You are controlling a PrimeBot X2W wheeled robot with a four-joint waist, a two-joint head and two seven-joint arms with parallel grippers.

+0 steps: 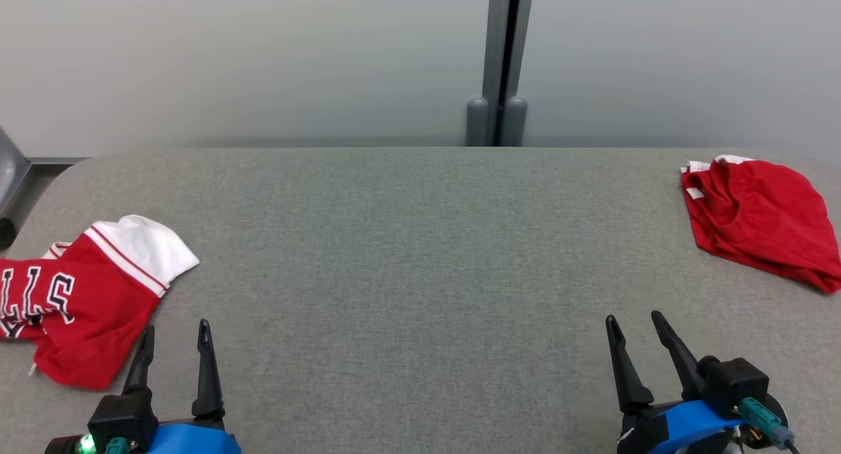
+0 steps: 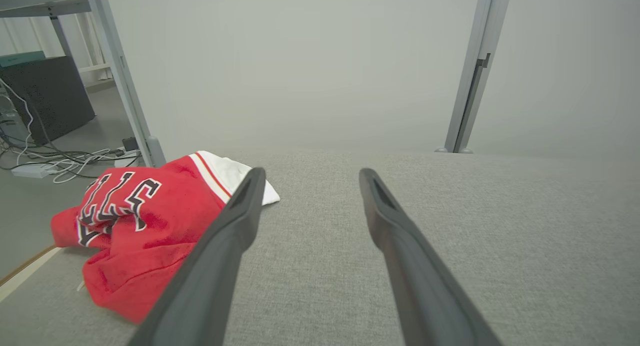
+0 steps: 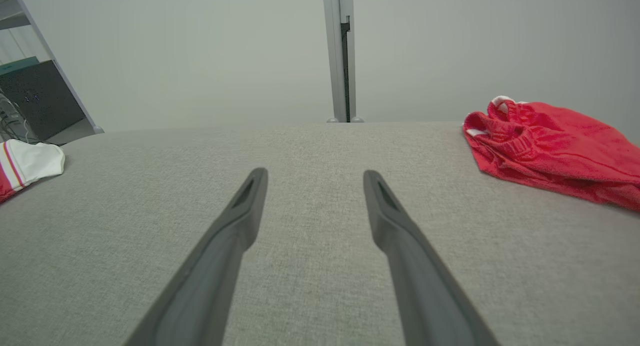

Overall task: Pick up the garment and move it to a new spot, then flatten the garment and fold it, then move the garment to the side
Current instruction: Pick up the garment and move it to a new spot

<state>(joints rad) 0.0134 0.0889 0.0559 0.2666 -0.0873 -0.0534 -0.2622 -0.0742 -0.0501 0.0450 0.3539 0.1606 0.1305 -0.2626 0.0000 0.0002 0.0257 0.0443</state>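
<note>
Two garments lie on the grey fabric table (image 1: 407, 244). At the left edge rests a crumpled red jersey (image 1: 85, 296) with a white sleeve and black-and-white lettering, also in the left wrist view (image 2: 135, 226). At the far right lies a bunched plain red garment (image 1: 762, 221) with white trim, which the right wrist view catches as well (image 3: 555, 145). My left gripper (image 1: 176, 336) stands open just right of the jersey's lower edge, nothing between its fingers (image 2: 235, 221). Near the front right, my right gripper (image 1: 636, 326) is open and empty, well short of the red garment.
A grey partition wall with a vertical post (image 1: 506, 60) runs behind the table. In the left wrist view, a metal frame leg (image 2: 125, 85), cables and a dark box (image 2: 45, 95) stand on the floor beyond the table's left end.
</note>
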